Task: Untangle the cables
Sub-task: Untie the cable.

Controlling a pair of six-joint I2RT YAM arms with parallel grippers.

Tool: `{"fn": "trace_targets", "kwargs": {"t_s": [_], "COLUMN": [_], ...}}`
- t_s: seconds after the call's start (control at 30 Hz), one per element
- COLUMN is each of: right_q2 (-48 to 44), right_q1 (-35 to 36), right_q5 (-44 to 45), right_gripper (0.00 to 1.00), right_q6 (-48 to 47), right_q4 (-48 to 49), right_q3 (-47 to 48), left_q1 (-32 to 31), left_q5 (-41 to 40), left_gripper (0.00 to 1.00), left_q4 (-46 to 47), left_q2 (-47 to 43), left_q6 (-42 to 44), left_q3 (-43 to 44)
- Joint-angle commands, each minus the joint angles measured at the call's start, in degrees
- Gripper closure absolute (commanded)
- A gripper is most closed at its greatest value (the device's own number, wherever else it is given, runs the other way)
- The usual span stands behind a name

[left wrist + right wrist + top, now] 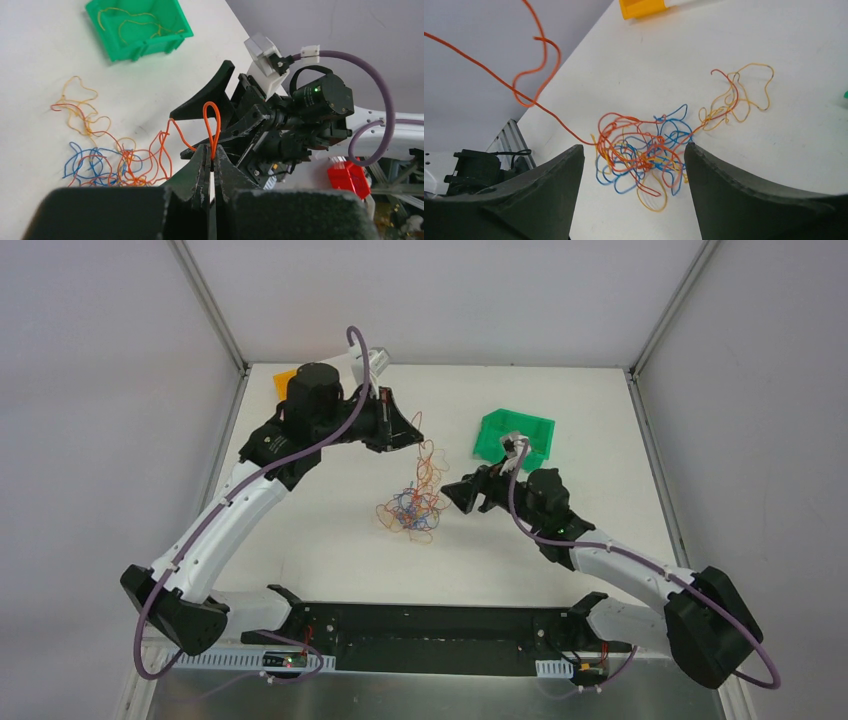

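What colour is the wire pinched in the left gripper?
Orange wire, seen best in the left wrist view, looping up from the shut left gripper.

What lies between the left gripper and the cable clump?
One orange strand, pinched in the left gripper, runs to the cable clump: right wrist view.

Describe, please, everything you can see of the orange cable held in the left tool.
The orange cable is a hair-thin, flexible wire, plastic-coated by its look. The left tool is shut on it, a narrow loop poking out beyond it. From there it trails down in slack curls into the tangled clump of orange, red and blue wires on the table.
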Motion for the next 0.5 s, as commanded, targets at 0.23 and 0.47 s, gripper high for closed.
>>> {"fn": "trace_targets", "kwargs": {"t_s": [0.23, 0.47], "right_q2": [-1.24, 7.4], "right_q1": [1.67, 4.59], "right_q5": [-6.52, -7.63], "right_gripper": [0.24, 0.28], "right_q6": [-2.22, -1.81], "right_q4": [12.03, 12.26], "right_q3": [-1.61, 1.95], "left_q1": [-4.97, -5.21], "left_q5": [3.01, 2.26], "left_gripper": [1.0, 1.0], "left_q4": [0.16, 0.17], "left_q2": [3.29, 1.75], "left_q6": [-3.03, -3.01], "left_q3": [4.51, 4.05]}}
